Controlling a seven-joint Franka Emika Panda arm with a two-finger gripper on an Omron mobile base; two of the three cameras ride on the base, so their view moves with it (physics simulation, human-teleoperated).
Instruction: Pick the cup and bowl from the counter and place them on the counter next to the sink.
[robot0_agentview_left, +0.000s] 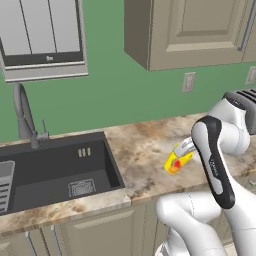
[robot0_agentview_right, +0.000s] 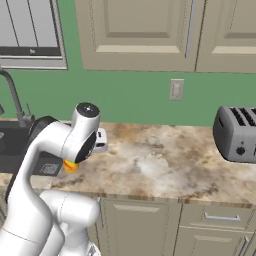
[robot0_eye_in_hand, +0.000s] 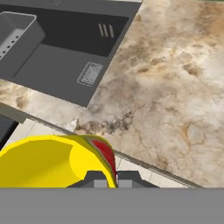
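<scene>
Marbled counter (robot0_agentview_left: 145, 150); end effector (robot0_eye_in_hand: 106, 178) clamped on tilted yellow, red-marked cup (robot0_agentview_left: 177, 162).

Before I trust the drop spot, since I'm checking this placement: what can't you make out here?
- Cup: left base view, upper part hidden behind the arm.
- Cup, right base view: nearly all hidden by the arm.
- Fingers: hand view, cut off by the bottom.
- Sink: left edge cuts it off.

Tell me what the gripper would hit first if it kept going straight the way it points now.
Probably the beige-and-brown marbled stone counter just right of the dark recessed sink. The gripper, shut on the small yellow cup, looks down at that bare stone; depth is unclear.
</scene>
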